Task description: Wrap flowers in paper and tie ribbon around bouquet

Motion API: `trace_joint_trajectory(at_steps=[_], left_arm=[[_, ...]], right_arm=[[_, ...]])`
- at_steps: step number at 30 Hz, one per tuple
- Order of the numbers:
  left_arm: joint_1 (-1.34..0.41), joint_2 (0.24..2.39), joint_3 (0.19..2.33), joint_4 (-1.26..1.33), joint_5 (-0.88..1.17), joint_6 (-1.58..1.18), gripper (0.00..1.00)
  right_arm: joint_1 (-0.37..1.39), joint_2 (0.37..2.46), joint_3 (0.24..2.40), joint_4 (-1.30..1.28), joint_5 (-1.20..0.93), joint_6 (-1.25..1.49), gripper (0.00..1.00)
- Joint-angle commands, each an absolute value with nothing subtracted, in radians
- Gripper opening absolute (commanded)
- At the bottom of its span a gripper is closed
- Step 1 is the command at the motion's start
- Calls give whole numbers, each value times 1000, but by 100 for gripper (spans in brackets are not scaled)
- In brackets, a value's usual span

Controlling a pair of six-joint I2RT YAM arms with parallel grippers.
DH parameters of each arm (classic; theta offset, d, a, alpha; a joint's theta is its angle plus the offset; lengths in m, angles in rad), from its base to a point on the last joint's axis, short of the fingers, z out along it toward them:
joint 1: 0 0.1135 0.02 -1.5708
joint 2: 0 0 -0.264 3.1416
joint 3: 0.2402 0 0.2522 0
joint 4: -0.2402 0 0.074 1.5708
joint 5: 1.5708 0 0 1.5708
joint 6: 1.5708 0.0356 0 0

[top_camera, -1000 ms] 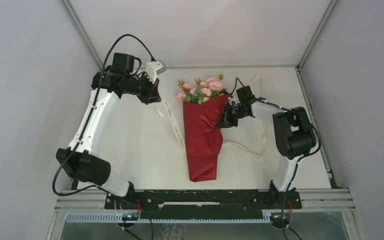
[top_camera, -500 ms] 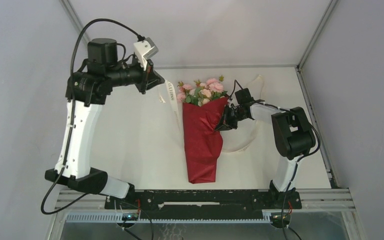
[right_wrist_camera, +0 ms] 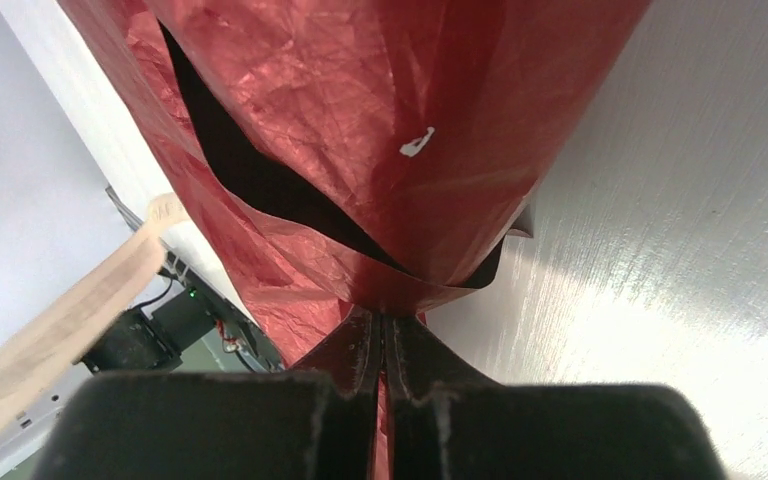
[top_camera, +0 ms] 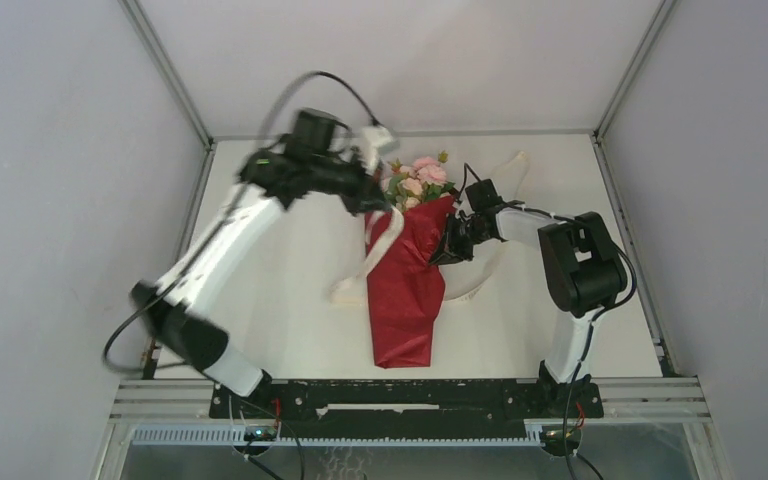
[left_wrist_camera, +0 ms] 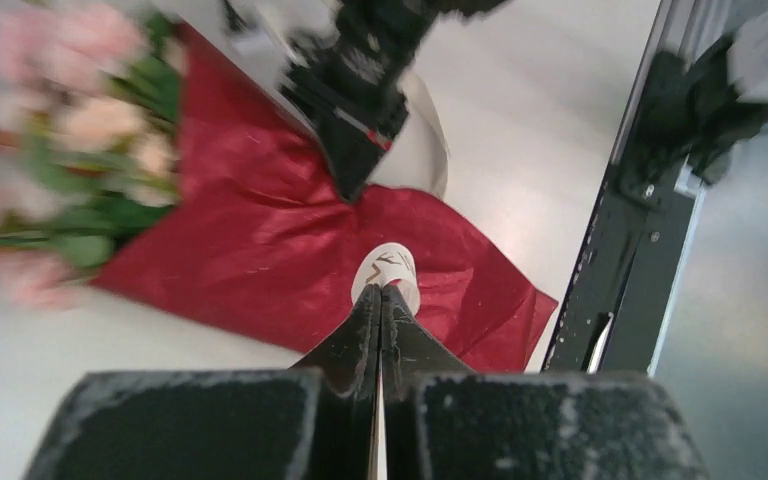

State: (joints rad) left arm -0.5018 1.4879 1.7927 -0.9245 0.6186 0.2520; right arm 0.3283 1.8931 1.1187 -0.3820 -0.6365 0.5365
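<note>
The bouquet lies mid-table, with pink flowers (top_camera: 417, 178) at the far end of a dark red paper (top_camera: 403, 295) cone. My left gripper (top_camera: 382, 207) hovers over the cone's top left, shut on the cream ribbon (top_camera: 384, 238). The ribbon drapes down across the cone's left side to the table. In the left wrist view the fingertips (left_wrist_camera: 382, 297) pinch the ribbon (left_wrist_camera: 387, 267) above the paper (left_wrist_camera: 260, 255), and the flowers (left_wrist_camera: 70, 130) are blurred. My right gripper (top_camera: 447, 248) is shut on the paper's right edge. Its tips (right_wrist_camera: 382, 322) clamp a red fold (right_wrist_camera: 360, 120), with the ribbon (right_wrist_camera: 60, 310) at the left.
More ribbon loops on the table right of the cone (top_camera: 480, 285) and towards the back (top_camera: 512, 163). A black base rail (top_camera: 410, 395) runs along the near edge. Grey walls and metal posts (top_camera: 165, 65) close in the table. The right arm's black wrist (left_wrist_camera: 360, 90) sits close ahead of my left gripper.
My left arm has swung from the back left to over the bouquet's top, lifting the ribbon off the table and across the cone. My right gripper has kept its hold on the paper.
</note>
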Motion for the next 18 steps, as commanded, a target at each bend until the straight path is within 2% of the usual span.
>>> trace_joint_trajectory(at_steps=[1, 8, 14, 18], left_arm=[[-667, 1725, 1655, -791, 575, 205, 0], [-709, 2070, 1705, -691, 544, 126, 0], [-710, 2173, 1693, -678, 494, 116, 0], [-710, 2209, 1675, -679, 511, 122, 0]], right_arm=[[341, 1885, 1121, -382, -585, 526, 8], [338, 1848, 1121, -414, -534, 526, 26], [269, 1731, 1120, -466, -394, 528, 45], [159, 1662, 1123, -506, -247, 511, 63]])
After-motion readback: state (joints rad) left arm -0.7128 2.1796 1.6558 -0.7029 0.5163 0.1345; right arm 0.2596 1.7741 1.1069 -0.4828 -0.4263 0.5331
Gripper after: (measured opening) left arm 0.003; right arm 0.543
